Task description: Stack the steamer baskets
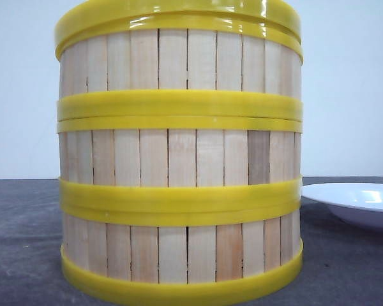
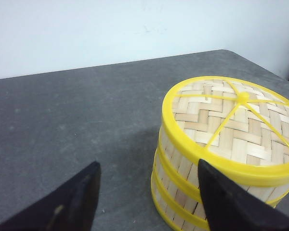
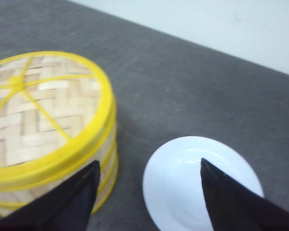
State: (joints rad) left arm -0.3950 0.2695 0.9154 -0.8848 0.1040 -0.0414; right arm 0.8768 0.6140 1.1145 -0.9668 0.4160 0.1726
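Three steamer baskets (image 1: 179,159) sit in one tall stack on the gray table (image 2: 62,120), with the woven lid (image 2: 231,122) on top. Beside the stack sits a white plate (image 3: 197,185). Both the left gripper (image 2: 147,192) and the right gripper (image 3: 149,197) hang above, jaws apart, holding nothing.

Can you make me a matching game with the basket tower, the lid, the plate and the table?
Things:
1. stack of steamer baskets
2. woven lid
3. white plate
4. table

Clues:
A. dark grey, under everything
B. empty, sitting beside the stack
C. three tiers of pale slats with yellow rims
D. on top of the stack, with yellow spokes

Pairs: 1-C, 2-D, 3-B, 4-A
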